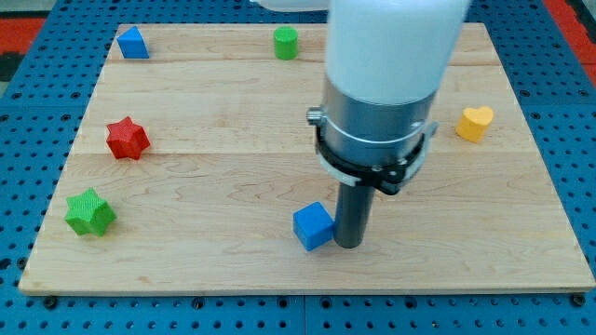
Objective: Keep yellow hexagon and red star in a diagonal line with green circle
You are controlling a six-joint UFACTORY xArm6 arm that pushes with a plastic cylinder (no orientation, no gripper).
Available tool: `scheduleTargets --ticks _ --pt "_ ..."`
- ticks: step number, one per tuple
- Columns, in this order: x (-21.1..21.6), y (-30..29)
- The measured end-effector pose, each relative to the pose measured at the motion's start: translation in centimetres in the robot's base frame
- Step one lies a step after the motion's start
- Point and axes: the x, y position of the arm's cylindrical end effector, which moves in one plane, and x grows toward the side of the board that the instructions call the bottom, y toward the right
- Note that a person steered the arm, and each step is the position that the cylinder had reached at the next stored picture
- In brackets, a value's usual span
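The green circle (286, 43) stands near the view's top edge, left of centre. The red star (128, 139) lies at the view's left, at mid-height. No yellow hexagon shows; the only yellow block is a heart shape (475, 122) at the view's right. My tip (348, 245) rests on the board near the view's bottom centre, far from all three. It is right against the right side of a blue cube (314, 226). The arm's wide white and grey body hides part of the board above the tip.
A blue block (133, 43) sits at the top left corner. A green star (90, 212) lies at the bottom left. The wooden board (205, 270) lies on a blue surface; its bottom edge runs just below the tip.
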Motion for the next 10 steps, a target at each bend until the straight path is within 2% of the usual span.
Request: scheduleTargets --ticks 1,2,4,5,6,7,8,9,10 --pt "-1.9 0.2" --pt "-1.9 2.1" --pt "-1.9 2.1" --pt "-3.6 5.9" --pt "-3.0 6.4" --pt "-7.2 5.9" --pt "-10.9 3.3" --pt "-14.0 -5.3" --pt "-15.5 -18.0"
